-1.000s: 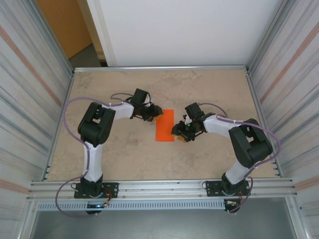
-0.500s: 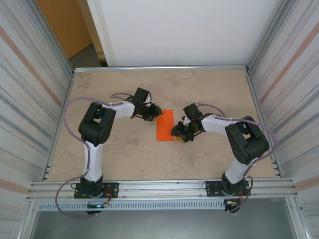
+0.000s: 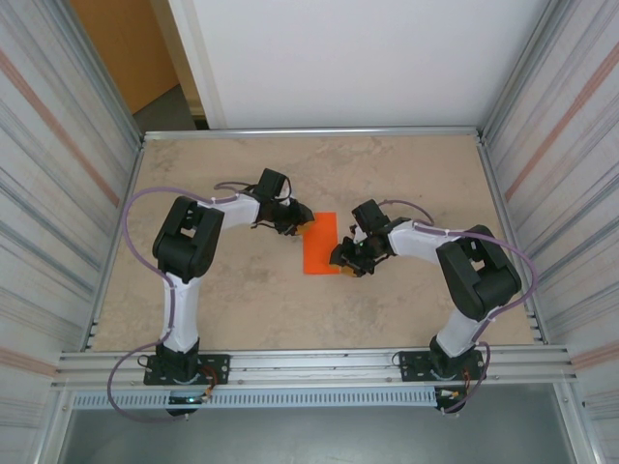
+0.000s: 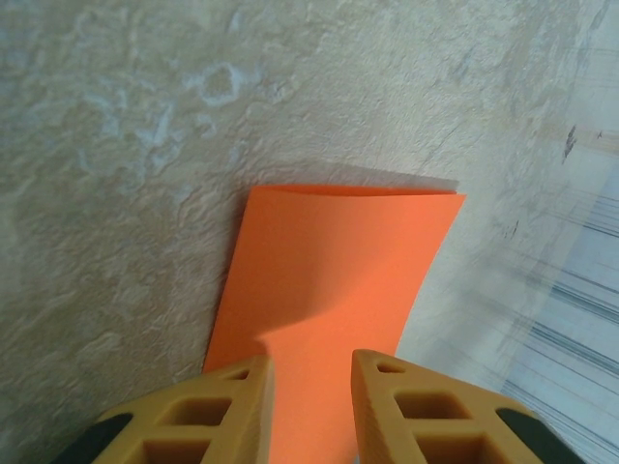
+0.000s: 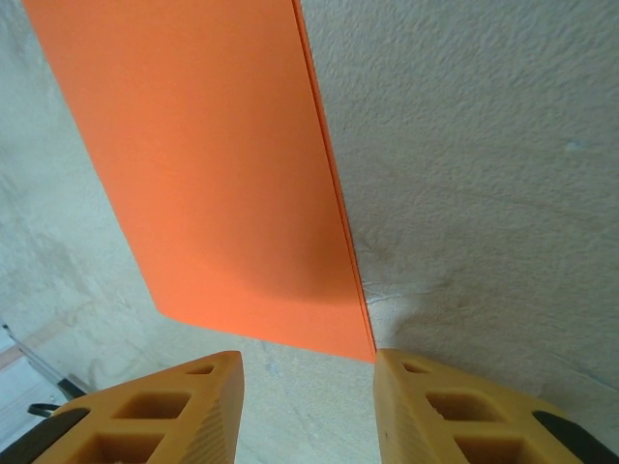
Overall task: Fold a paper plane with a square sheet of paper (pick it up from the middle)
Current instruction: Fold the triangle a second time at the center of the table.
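Mottled beige desk (image 3: pixel 242 300), centre: orange sheet of paper (image 3: pixel 320 243), folded double, lying flat; left hand (image 3: pixel 303 229) narrowly parted astride its far-left corner, right hand (image 3: pixel 339 260) wider apart at its near-right corner, neither gripping; best pinned at one end while creasing squarely.

The right gripper (image 5: pixel 308 387) points down at the mottled beige table (image 5: pixel 484 145), its two yellow-orange fingers (image 5: pixel 184 411) spread apart at the lower edge of the view. Beyond the gap the orange paper (image 5: pixel 213 164) lies flat on the table. Two layers show along its long edge. Its near corner sits just beside one fingertip; whether they touch cannot be told.
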